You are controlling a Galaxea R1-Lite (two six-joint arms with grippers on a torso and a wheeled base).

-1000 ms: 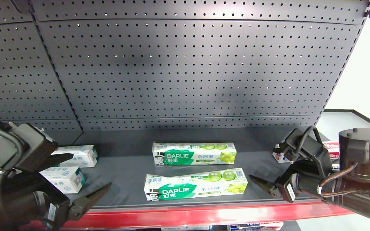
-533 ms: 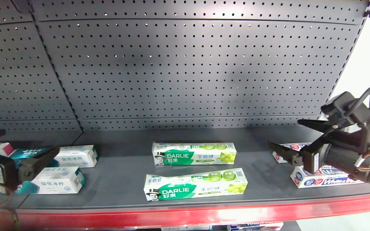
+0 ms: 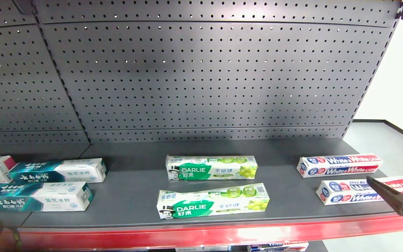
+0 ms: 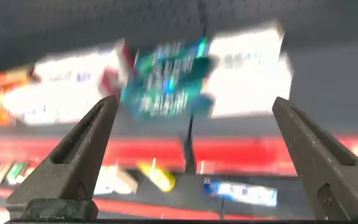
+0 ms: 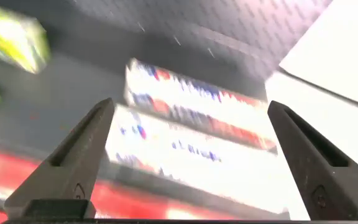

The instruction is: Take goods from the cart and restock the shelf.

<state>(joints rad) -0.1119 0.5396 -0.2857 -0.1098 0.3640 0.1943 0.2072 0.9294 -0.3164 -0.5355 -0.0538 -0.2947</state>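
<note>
Left gripper and right gripper both gape empty; best leave the shelf without clipping its front-right white box.

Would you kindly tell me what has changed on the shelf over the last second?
Both arms drew back from the shelf: the left gripper toward the left, the right gripper toward the right, both open and empty. The green boxes, teal boxes and white-and-red boxes lie where they were.
</note>
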